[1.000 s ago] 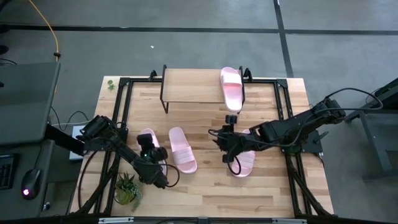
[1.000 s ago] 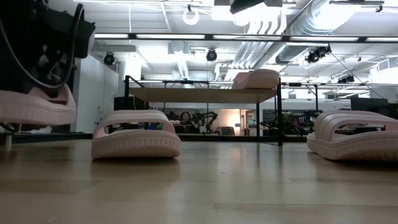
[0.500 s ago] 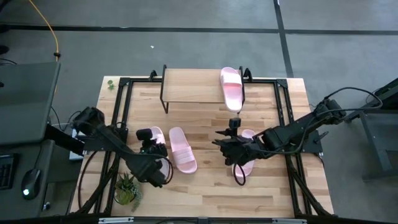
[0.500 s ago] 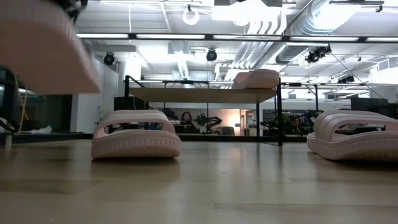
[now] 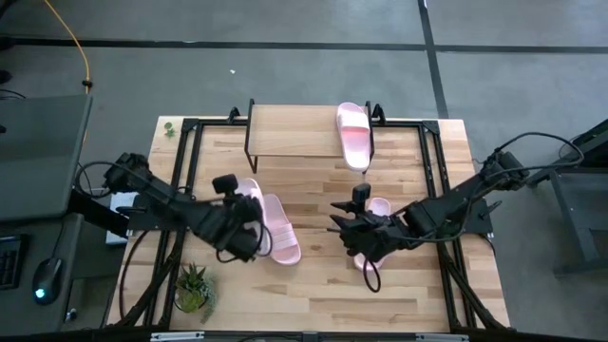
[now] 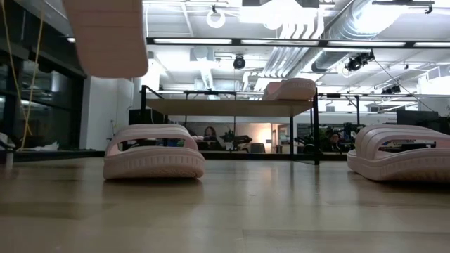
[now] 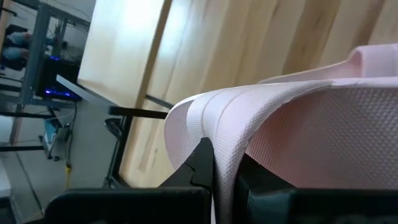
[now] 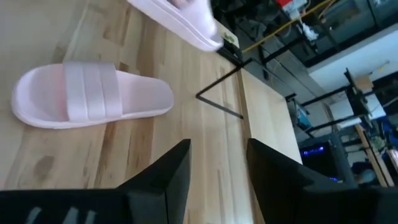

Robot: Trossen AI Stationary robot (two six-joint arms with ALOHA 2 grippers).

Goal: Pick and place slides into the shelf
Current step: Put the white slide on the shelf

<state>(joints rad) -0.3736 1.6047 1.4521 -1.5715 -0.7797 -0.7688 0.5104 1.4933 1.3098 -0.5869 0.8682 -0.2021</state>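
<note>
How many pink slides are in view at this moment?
4. One slide on the shelf at its right end; one lifted in the left gripper; one flat on the table; one under the right gripper, partly hidden.

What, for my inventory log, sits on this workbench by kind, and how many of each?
slides: 4 (one on top of the rack, one held up by the left gripper at, two lying on the table at and)
shelf: 1
potted plant: 1
Total: 6
</note>
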